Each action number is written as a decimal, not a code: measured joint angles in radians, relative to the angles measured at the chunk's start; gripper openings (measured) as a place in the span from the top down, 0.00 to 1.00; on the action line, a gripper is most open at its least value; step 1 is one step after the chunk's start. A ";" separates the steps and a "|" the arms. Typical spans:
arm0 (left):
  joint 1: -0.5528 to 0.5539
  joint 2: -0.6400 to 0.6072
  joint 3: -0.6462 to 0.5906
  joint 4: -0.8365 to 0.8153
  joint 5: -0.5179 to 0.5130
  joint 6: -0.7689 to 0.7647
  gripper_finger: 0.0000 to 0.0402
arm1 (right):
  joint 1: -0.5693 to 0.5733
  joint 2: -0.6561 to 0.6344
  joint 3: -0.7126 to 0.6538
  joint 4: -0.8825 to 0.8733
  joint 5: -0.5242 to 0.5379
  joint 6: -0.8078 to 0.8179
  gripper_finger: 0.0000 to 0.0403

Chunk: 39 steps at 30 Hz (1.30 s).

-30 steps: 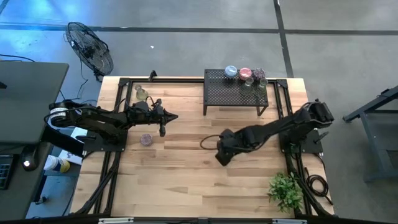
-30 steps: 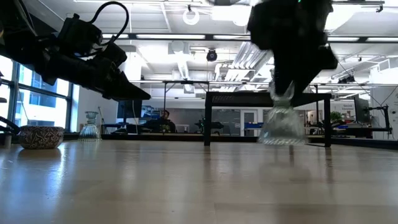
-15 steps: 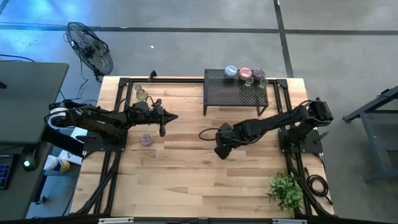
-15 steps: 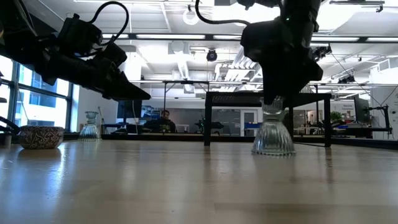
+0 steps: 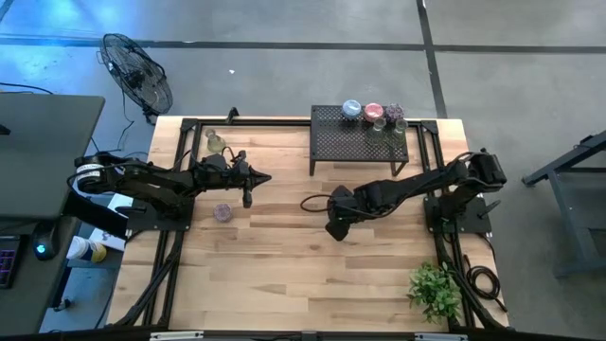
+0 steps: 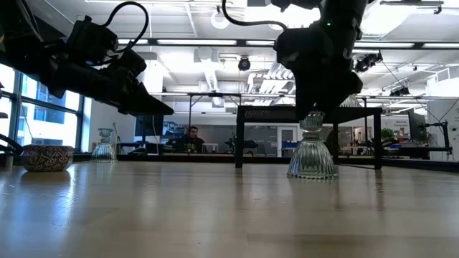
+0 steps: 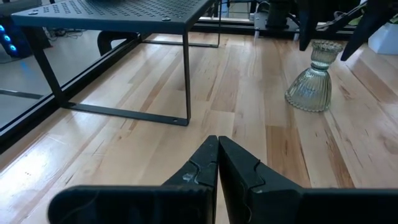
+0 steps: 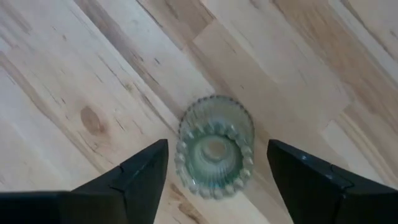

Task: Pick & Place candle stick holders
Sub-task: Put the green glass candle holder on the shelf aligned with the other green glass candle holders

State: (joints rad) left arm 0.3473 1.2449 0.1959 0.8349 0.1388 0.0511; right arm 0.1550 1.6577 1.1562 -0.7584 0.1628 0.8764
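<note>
Releasing the clear glass candle holder (image 8: 214, 148) mid-frame, right hand (image 8: 214, 163) spread; lift straight, probably clear. Left hand (image 7: 217, 163) clenched.

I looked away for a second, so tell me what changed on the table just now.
The right gripper set the clear ribbed holder upright on the wood, a little farther left across the table, and opened off it. It now hangs just above. The left gripper, the purple holder and the holders on the black rack stayed put.
</note>
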 joint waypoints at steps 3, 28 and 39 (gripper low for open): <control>0.000 0.000 0.000 0.000 0.000 0.001 0.98 | -0.001 0.026 0.001 0.017 -0.014 -0.028 0.35; 0.000 0.000 0.000 0.000 -0.005 0.001 0.98 | -0.131 0.050 0.590 -0.397 0.065 -0.118 0.59; 0.000 0.000 0.000 0.000 -0.013 0.001 0.98 | -0.474 0.153 0.849 -0.619 0.009 -0.565 0.58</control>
State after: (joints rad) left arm 0.3471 1.2449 0.1959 0.8347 0.1259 0.0521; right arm -0.3186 1.8107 2.0048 -1.3773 0.1719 0.3113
